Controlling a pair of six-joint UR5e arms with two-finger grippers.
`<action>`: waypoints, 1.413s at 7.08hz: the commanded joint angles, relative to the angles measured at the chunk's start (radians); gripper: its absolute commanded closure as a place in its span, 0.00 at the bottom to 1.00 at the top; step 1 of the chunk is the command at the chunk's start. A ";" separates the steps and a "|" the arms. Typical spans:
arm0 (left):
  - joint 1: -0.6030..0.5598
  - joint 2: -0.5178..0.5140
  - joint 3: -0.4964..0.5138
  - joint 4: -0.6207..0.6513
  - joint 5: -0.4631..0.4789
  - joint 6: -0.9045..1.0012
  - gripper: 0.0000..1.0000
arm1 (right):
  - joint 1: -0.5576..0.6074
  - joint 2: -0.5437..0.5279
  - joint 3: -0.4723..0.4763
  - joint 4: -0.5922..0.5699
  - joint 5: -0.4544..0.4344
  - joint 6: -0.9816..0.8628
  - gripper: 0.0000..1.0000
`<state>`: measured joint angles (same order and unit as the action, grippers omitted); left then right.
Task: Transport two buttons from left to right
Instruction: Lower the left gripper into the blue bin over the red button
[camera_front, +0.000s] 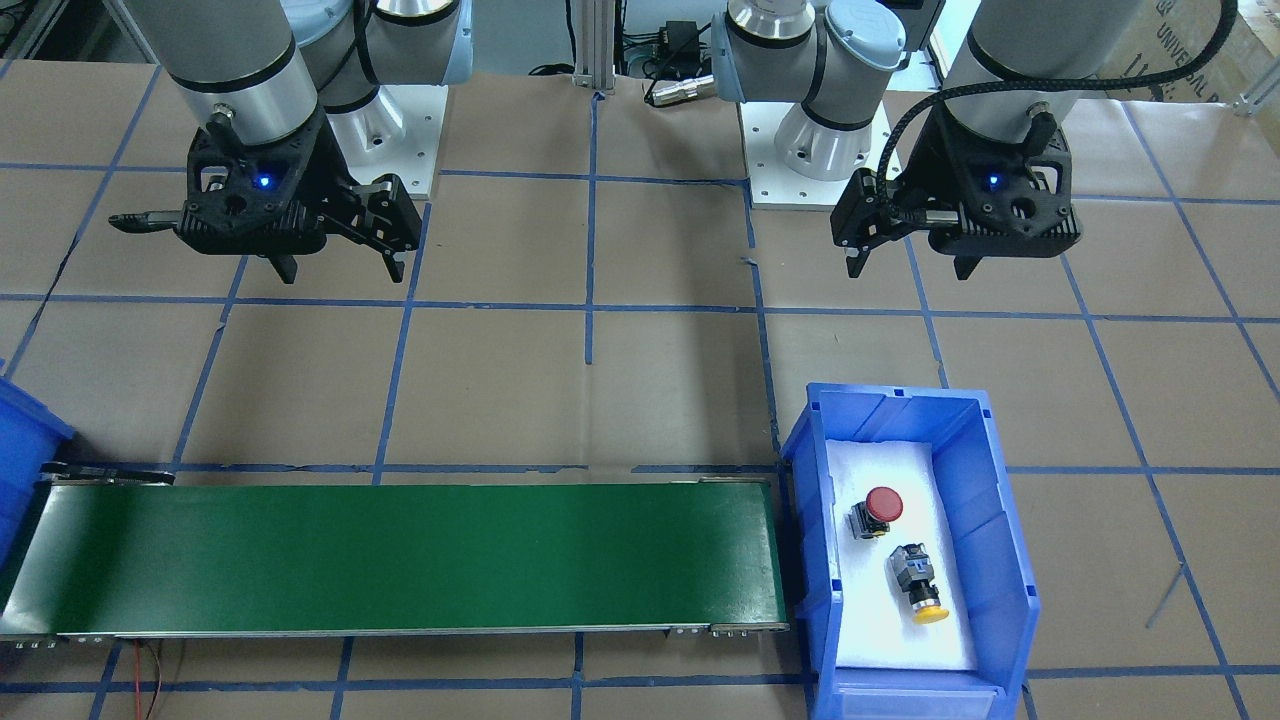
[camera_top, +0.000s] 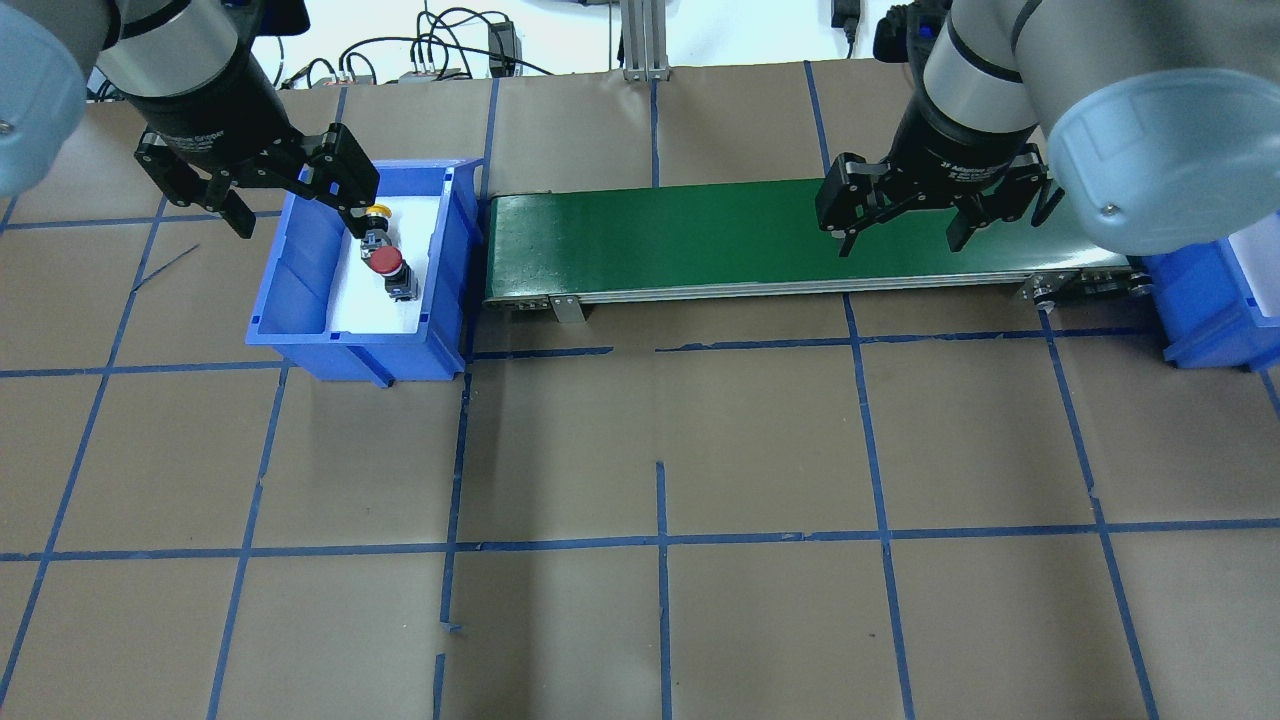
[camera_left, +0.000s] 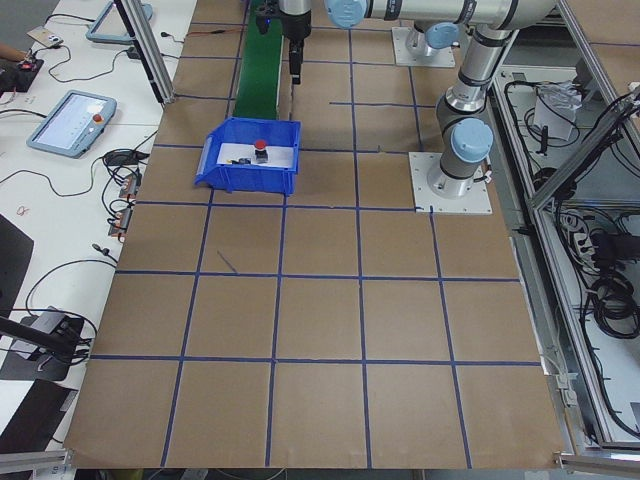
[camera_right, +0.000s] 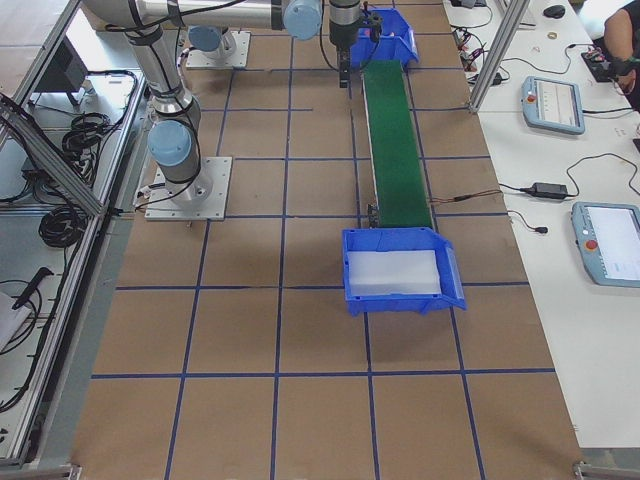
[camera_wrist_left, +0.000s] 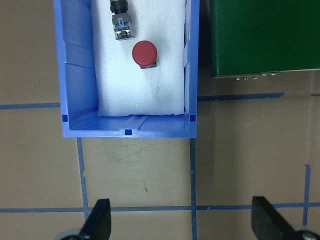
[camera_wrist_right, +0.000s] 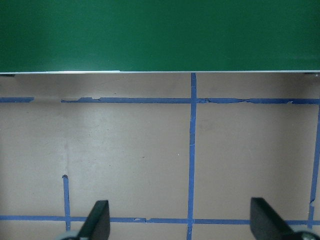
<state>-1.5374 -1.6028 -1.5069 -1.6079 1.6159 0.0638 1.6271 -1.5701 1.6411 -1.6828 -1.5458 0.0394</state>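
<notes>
In blue bin (camera_front: 990, 545), red button (camera_front: 884, 505), yellow button (camera_front: 919, 579)

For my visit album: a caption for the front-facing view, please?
Left gripper and right gripper hang open; red button and yellow button in a blue bin beside the green conveyor.
</notes>
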 joint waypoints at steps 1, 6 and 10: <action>0.000 -0.005 -0.001 0.003 -0.011 -0.025 0.00 | 0.000 0.001 0.000 0.000 0.004 0.001 0.00; 0.036 -0.076 0.006 0.023 -0.001 -0.030 0.00 | 0.000 0.001 0.000 0.000 0.004 0.001 0.00; 0.062 -0.353 0.060 0.294 -0.036 0.040 0.00 | -0.001 0.001 0.003 0.000 0.004 0.001 0.00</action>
<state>-1.4872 -1.9019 -1.4469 -1.3679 1.5877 0.0664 1.6268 -1.5692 1.6432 -1.6828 -1.5416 0.0399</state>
